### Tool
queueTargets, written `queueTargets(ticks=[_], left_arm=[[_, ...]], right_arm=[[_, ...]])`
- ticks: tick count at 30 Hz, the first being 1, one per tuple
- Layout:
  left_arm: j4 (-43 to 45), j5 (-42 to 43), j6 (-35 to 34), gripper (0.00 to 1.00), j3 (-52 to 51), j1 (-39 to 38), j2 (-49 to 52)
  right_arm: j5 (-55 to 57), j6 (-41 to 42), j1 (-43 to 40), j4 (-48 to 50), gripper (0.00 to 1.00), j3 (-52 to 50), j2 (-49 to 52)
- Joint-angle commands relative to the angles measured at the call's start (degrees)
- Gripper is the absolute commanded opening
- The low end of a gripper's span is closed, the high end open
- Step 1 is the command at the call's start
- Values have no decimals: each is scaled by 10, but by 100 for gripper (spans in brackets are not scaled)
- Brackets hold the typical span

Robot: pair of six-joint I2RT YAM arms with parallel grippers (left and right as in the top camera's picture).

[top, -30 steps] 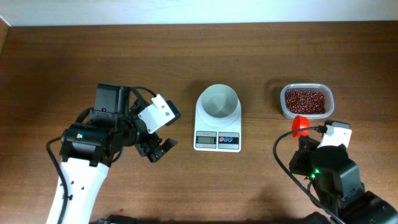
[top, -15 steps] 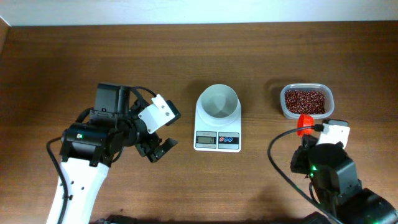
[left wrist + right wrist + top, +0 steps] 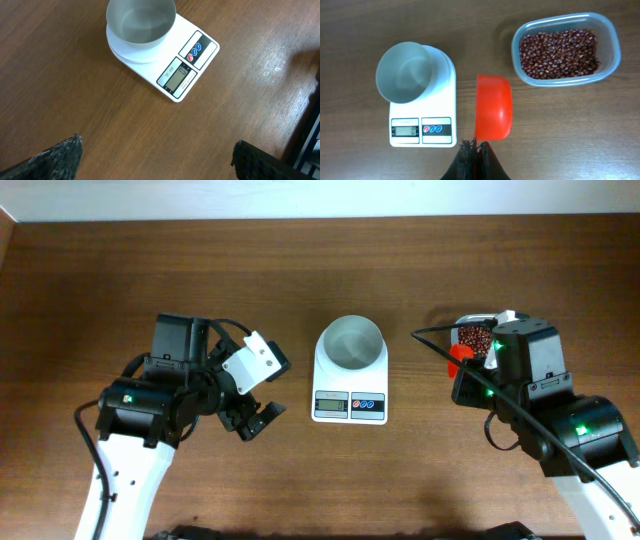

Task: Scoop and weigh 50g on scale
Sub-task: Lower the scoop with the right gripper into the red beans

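Note:
The white scale (image 3: pixel 349 406) stands mid-table with its round white bowl (image 3: pixel 350 343) empty on top. The right wrist view shows the scale (image 3: pixel 422 131) at the left and the bowl (image 3: pixel 404 71) above its display. My right gripper (image 3: pixel 476 150) is shut on the handle of a red scoop (image 3: pixel 493 106), which hangs between the scale and the clear tub of red beans (image 3: pixel 565 47). No beans show on the scoop. From overhead the scoop (image 3: pixel 457 359) sits just left of the tub. My left gripper (image 3: pixel 157 160) is open over bare wood, left of the scale (image 3: pixel 187 67).
My right arm (image 3: pixel 535 395) covers most of the bean tub (image 3: pixel 473 336) from overhead. The left arm (image 3: pixel 150 405) fills the table's left side. A pale wall edge runs along the back.
My right arm has carried the red scoop from the front right toward the back and slightly left, now over the tub's left side. The left arm has not moved.

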Motion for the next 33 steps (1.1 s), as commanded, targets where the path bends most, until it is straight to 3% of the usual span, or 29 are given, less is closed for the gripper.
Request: queueTargets(ticks=[1, 5, 10, 26, 33], left_arm=[[1, 10, -5, 99, 11, 3, 2], [1, 10, -5, 99, 11, 3, 2], [1, 10, -5, 99, 11, 3, 2], [1, 10, -5, 99, 11, 3, 2], [1, 10, -5, 99, 11, 3, 2]], right_arm=[[-16, -2, -3, 1, 4, 12, -4], [-15, -2, -27, 0, 4, 12, -3], [-15, -66, -108, 1, 4, 12, 32], [-12, -67, -107, 77, 4, -34, 72], [-12, -232, -107, 111, 4, -40, 74]])
